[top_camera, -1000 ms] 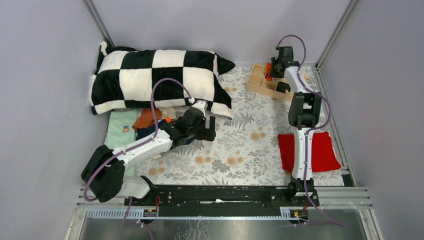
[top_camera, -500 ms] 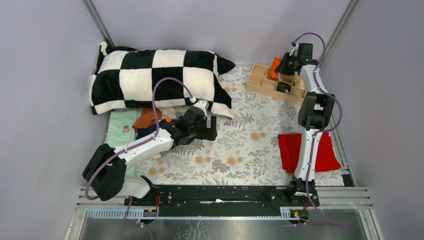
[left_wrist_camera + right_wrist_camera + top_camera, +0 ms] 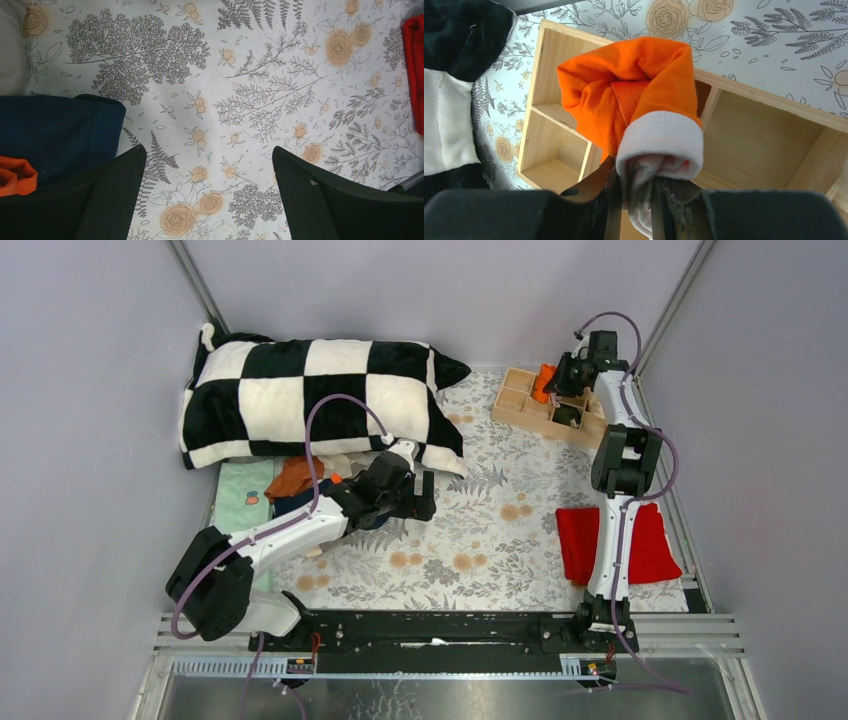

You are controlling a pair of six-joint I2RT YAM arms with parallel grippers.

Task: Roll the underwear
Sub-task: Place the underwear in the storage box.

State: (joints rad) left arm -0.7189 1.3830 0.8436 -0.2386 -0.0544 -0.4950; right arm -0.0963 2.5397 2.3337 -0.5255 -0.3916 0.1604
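Observation:
My right gripper [image 3: 636, 200] is shut on a rolled bright orange underwear [image 3: 634, 95] with a white band, and holds it over the wooden compartment box [image 3: 764, 130]. From above the right gripper [image 3: 560, 375] hangs at the box's far side [image 3: 520, 405] with the orange roll [image 3: 545, 378]. My left gripper [image 3: 210, 195] is open and empty over the floral sheet. A navy underwear [image 3: 55, 130] with orange trim [image 3: 15, 180] lies at its left finger. A pile of underwear [image 3: 300, 485] lies below the pillow, beside the left gripper [image 3: 420, 498].
A black-and-white checked pillow [image 3: 310, 395] lies at the back left. A red cloth [image 3: 640, 540] lies at the right by the right arm. A dark roll [image 3: 566, 417] sits in one box compartment. A pale green cloth [image 3: 245, 498] lies left of the pile.
My right gripper has kept the orange roll over the box's left part, moving and turning only a little. The left arm has barely moved.

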